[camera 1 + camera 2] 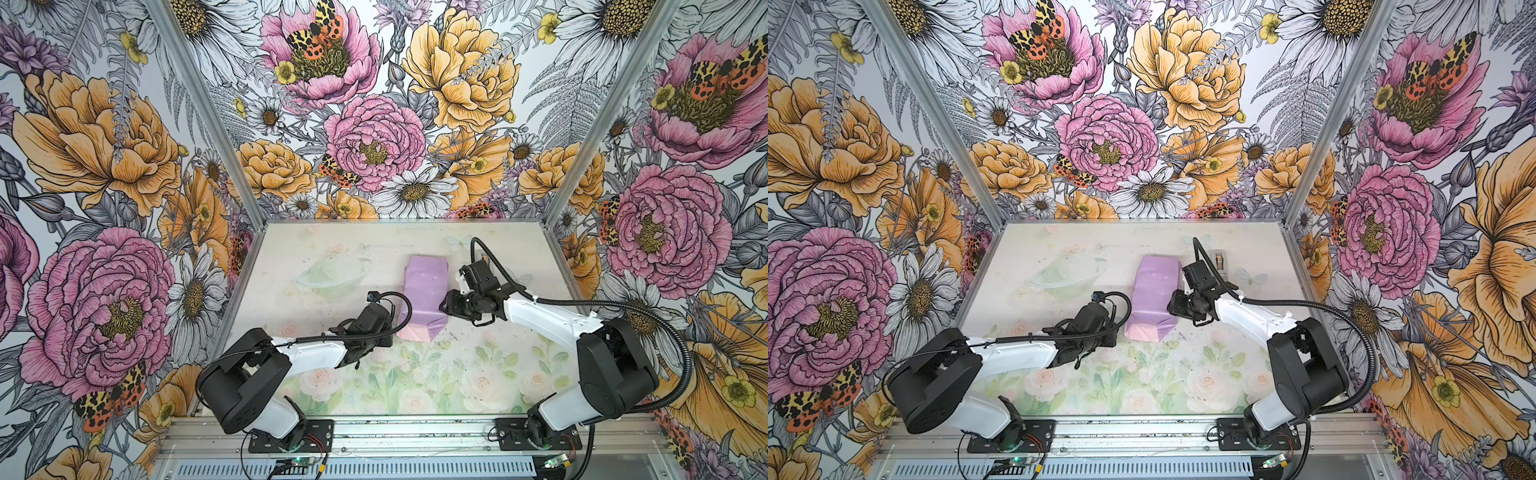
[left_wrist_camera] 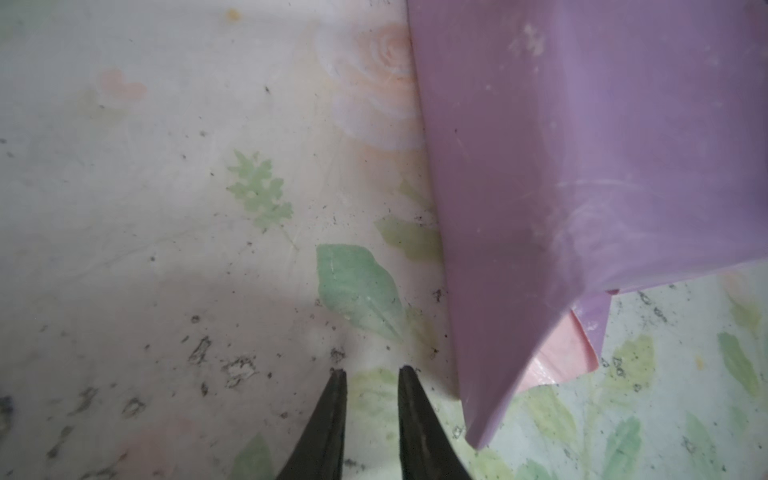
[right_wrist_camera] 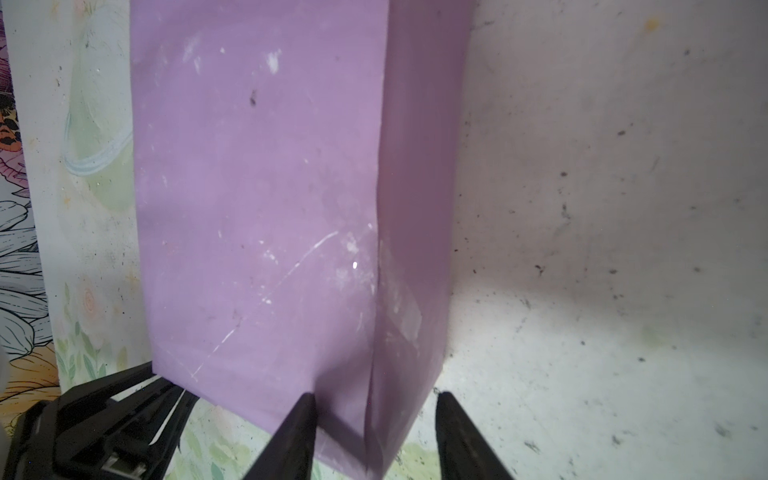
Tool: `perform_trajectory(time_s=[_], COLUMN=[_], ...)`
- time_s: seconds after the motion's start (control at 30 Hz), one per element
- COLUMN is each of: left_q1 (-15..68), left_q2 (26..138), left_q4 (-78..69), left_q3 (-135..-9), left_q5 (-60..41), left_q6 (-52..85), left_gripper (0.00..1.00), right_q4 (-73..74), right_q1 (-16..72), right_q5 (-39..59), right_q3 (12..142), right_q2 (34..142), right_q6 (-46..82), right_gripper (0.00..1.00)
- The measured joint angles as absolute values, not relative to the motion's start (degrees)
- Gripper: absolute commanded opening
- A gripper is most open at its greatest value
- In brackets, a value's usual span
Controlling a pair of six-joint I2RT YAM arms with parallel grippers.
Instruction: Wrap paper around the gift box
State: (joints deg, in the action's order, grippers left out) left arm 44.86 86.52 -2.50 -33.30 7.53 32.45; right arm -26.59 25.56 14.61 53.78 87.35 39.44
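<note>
- so the paper (image 1: 422, 297) (image 1: 1152, 293) sits about mid-table, folded into a long boxy parcel running near to far, glossy lilac side out
- at its near end the folds are loose, and a bit of the pale pink underside (image 2: 557, 357) pokes out
- the gift box doesn't show in any view, since the paper hides whatever's under it
- the left gripper (image 2: 372, 370) is at the parcel's left side, down by the near end. its fingers are a little apart with nothing between them, hovering over the table (image 1: 332, 249) just beside the paper's edge and not touching it
- the right gripper (image 3: 376, 395) (image 1: 444, 305) comes in from the right, level with the near part of the parcel. its jaws stand well apart and straddle the right top edge of the parcel
- one fingertip (image 3: 305, 405) of the right gripper is over the lilac top face and the other is out over bare table beside the side wall. it doesn't look clamped, and there's a sliver of table between that outer finger and the paper
- a patch of clear tape (image 3: 405, 320) shines on the right side wall of the parcel
- the tape dispenser (image 1: 1219, 261) sits at the far right of the table, behind the right arm and well apart from the parcel
</note>
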Motion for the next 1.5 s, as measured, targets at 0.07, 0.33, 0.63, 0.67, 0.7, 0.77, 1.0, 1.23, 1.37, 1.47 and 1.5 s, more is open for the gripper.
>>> perform_trajectory(time_s=[0.07,0.33,0.63,0.67,0.7,0.77,1.0,1.23,1.37,1.47,1.5], left_q1=[45.3,46.3,46.3,46.3,46.3,46.3,46.7,46.8,47.3,47.5,47.6], left_q2=[87.8,90.3,94.4,94.8,95.0,95.7,98.5,101.4,102.5,102.7,102.7], left_q4=[-3.3,-7.1,-11.2,-11.7,-12.0,-13.0,-16.6,-19.8,-21.4,-23.1,-23.6], left_q3=[-33.7,-35.8,-38.0,-38.1,-38.1,-38.4,-39.7,-40.4,-41.0,-41.0,-41.0], left_q5=[6.4,3.3,1.4,1.2,1.0,0.5,0.1,-0.1,-0.1,-0.1,-0.1], left_q6=[32.2,30.6,29.8,29.6,29.6,29.6,29.4,29.5,29.5,29.6,29.6], left_gripper=[0.22,0.21,0.21,0.21,0.21,0.21,0.21,0.22,0.23,0.23,0.23], right_q4=[-26.5,-26.5,-26.4,-26.3,-26.3,-26.3,-26.2,-25.8,-25.8,-25.8,-25.6], right_q1=[25.6,25.6,25.6,25.6,25.6,25.6,25.6,25.6,25.6,25.6,25.6], right_q5=[14.6,14.6,14.6,14.6,14.6,14.6,14.6,14.6,14.6,14.6,14.6], right_q3=[53.8,53.7,53.6,53.6,53.6,53.6,53.5,53.4,53.4,53.4,53.2], right_q2=[87.4,87.4,87.4,87.4,87.4,87.4,87.4,87.4,87.4,87.3,87.2], right_q6=[39.4,39.4,39.4,39.4,39.4,39.5,39.5,39.7,39.7,40.1,40.1], right_gripper=[0.48,0.48,0.48,0.48,0.48,0.48,0.48,0.48,0.49,0.49,0.49])
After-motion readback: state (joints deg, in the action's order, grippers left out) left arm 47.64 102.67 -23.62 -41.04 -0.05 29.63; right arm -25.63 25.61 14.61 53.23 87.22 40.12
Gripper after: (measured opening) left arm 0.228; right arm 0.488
